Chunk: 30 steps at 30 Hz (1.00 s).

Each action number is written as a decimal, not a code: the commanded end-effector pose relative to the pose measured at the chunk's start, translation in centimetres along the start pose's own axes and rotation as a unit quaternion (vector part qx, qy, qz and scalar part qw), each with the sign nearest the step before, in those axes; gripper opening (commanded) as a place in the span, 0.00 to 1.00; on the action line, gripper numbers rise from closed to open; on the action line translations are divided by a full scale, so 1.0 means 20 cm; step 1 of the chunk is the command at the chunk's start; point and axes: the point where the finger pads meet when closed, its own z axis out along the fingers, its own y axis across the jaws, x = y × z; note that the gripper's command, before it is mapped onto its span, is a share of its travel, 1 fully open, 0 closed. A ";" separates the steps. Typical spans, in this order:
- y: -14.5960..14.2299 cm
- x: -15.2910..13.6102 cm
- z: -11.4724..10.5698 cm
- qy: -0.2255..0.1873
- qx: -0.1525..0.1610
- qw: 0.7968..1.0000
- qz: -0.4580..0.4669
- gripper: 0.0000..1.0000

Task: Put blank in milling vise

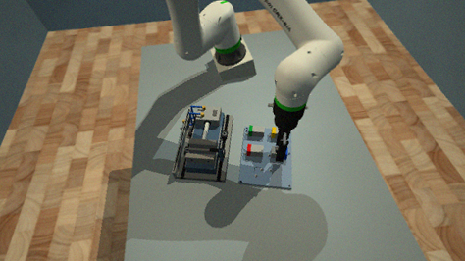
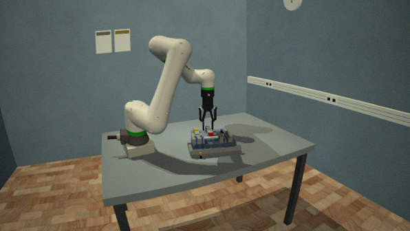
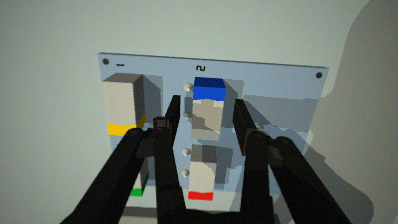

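The blank with the blue end (image 1: 287,153) (image 3: 207,110) lies on the blue-grey plate (image 1: 267,182) (image 3: 280,82), its blue end toward the plate's numbered edge. My gripper (image 1: 281,158) (image 2: 208,128) (image 3: 207,108) is open and points down over this blank, one finger on each long side, with gaps between. Whether the tips reach below its top is unclear. The vise (image 1: 204,176) (image 2: 217,151) stands beside the plate. Its fixed jaw (image 1: 202,158) is at the end away from the hoses. I cannot make out a blank between the jaws; the low bars are hidden.
The red-ended blank (image 1: 255,150) (image 3: 202,175) lies in line with the blue-ended one. The yellow-ended blank (image 1: 273,132) (image 3: 121,102) and green-ended blank (image 1: 256,131) form the neighbouring row. Small pins (image 3: 188,87) stand close beside the blue-ended blank. Blue hoses (image 1: 191,114) rise at the vise's far end.
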 end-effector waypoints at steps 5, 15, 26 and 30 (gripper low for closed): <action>0.00 0.00 0.02 0.001 -0.001 1.000 0.000 0.46; 0.00 0.00 0.01 0.000 -0.001 1.000 0.000 0.46; 0.00 0.00 -0.01 0.000 -0.001 1.000 0.000 0.46; 0.00 0.00 -0.01 0.000 -0.001 1.000 0.000 0.46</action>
